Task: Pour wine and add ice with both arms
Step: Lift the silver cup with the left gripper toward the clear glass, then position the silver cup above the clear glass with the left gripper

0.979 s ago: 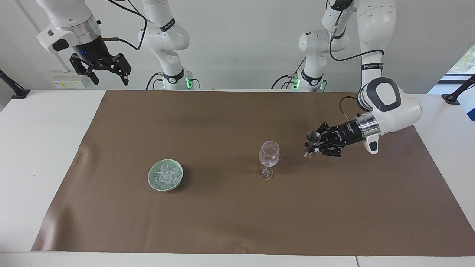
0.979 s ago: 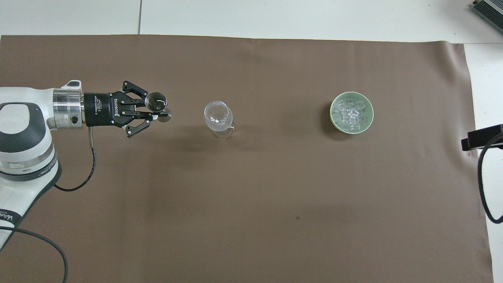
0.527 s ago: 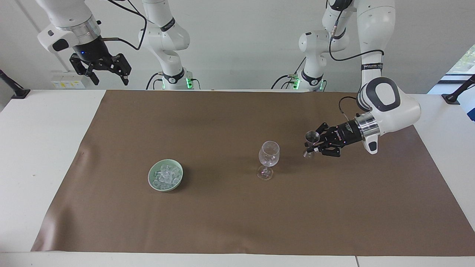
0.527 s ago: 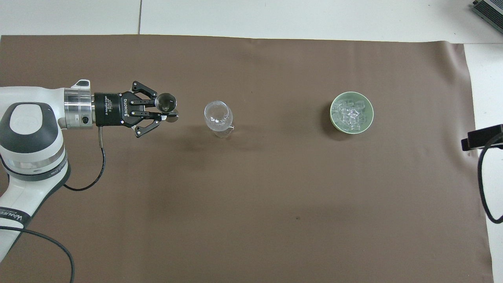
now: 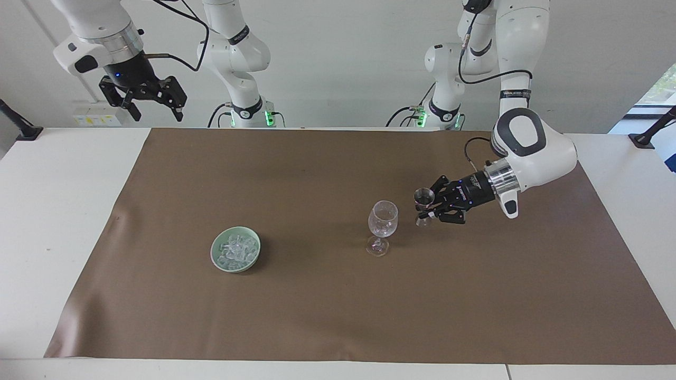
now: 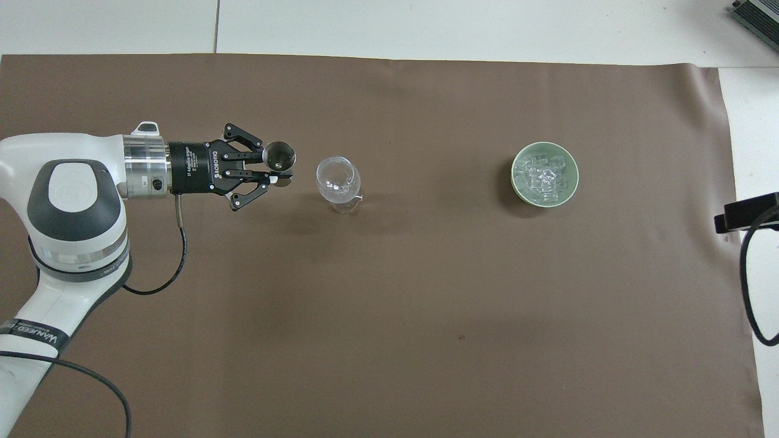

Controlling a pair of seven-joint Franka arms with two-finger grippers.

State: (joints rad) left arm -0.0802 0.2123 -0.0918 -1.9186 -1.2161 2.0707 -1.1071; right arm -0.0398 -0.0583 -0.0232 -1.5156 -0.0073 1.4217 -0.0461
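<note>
Brown mat (image 5: 338, 295) covers white table (image 5: 53, 211); white wall (image 5: 343, 63). Ice (image 5: 235, 250) in green bowl (image 5: 216, 262), 9 o'clock of glass (image 5: 382, 227). Left gripper (image 5: 425, 209) clamps metal jigger (image 5: 423, 198); right gripper (image 5: 153, 108) open, raised, waiting.

Two arms (image 5: 533, 153), each ending in one hand: left hand (image 5: 425, 207) at centre right of the facing frame, right hand (image 5: 154, 108) at upper left. One metal jigger (image 5: 423, 198). One stemmed glass (image 5: 382, 224), mid-frame. One green bowl (image 5: 235, 249), lower left of centre. Ice (image 5: 235, 249) heaped inside: perhaps a dozen chunks, too jumbled to count. One brown mat (image 5: 338, 316) over one white worktop (image 5: 58, 211).
</note>
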